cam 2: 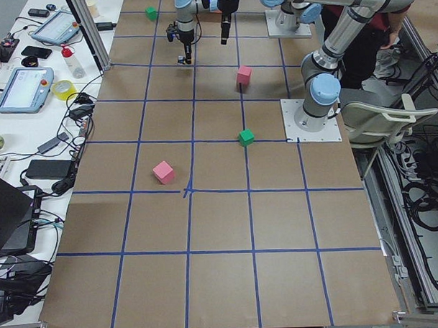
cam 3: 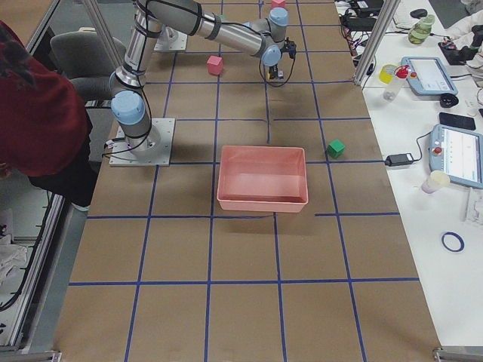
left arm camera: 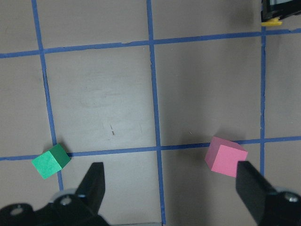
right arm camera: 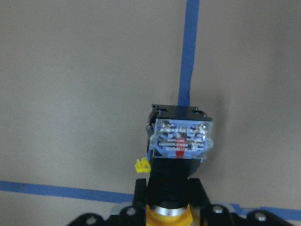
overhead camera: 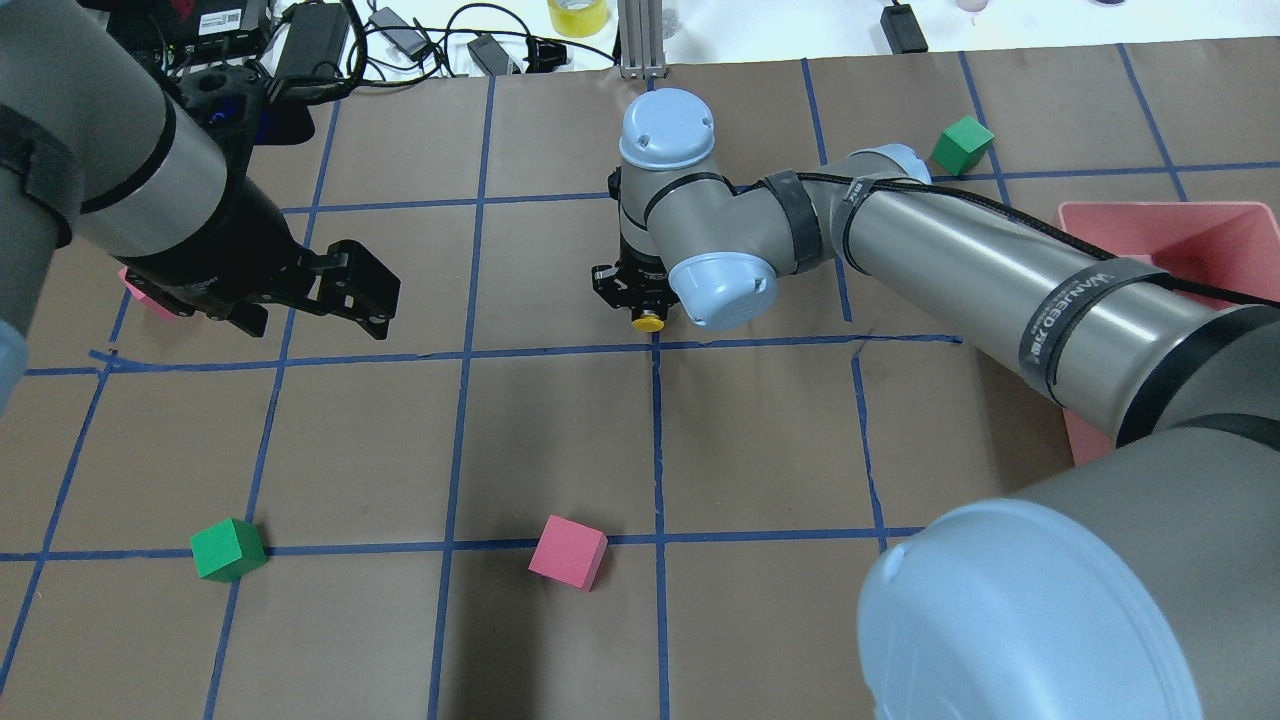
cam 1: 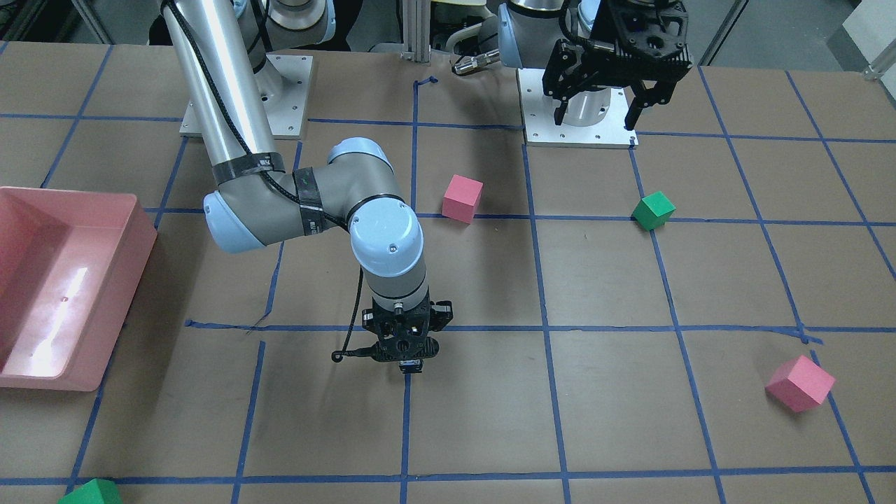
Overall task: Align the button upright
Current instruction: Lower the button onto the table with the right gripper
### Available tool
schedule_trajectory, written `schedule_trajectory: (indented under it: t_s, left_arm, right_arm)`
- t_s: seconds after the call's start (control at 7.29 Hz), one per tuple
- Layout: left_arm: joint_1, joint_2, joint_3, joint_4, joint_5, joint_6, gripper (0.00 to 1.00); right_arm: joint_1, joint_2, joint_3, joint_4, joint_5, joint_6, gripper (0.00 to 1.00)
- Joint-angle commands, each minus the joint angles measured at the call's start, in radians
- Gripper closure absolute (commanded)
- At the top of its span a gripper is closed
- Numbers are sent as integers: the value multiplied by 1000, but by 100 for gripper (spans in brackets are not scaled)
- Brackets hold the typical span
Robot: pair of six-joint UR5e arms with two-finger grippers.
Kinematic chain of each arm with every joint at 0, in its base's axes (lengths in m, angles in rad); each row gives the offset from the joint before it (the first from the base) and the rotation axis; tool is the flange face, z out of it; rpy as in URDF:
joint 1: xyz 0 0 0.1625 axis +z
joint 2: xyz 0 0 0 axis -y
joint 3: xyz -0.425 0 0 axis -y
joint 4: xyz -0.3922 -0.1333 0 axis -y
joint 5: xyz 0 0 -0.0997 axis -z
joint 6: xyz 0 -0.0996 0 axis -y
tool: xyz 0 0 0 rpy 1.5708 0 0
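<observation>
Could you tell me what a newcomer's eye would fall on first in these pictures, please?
The right arm reaches to the middle of the table, the right end effector shut on the yellow-capped button, held on its side. The left end effector hangs open near its own base. A big pink bin sits on the robot's right, with pink cubes and green cubes scattered around.

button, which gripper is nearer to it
Right. The right gripper is shut on the button; the left gripper hangs open above the table, well off to one side.
</observation>
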Motion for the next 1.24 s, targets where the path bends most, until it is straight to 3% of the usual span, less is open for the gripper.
schedule_trajectory:
  t_s: [0.0,0.41,0.55,0.69,0.82,1.1]
  left_arm:
    - [0,0,0,0,2,1,0]
    - [-2,3,-17,2,2,1,0]
    - [-2,5,-21,0,0,-2,0]
    - [-2,9,-49,2,-5,-7,0]
    - [-3,15,-73,20,-5,-10,0]
    - [-3,25,-80,20,-5,-7,0]
  right_arm:
    - [3,18,-4,-29,0,1,100]
    - [3,26,-4,-29,22,1,94]
    - [3,26,-4,-31,22,0,63]
    - [3,23,-3,-39,12,-2,26]
    - [3,14,-3,-40,9,1,0]
    - [0,-91,14,24,-20,-13,0]
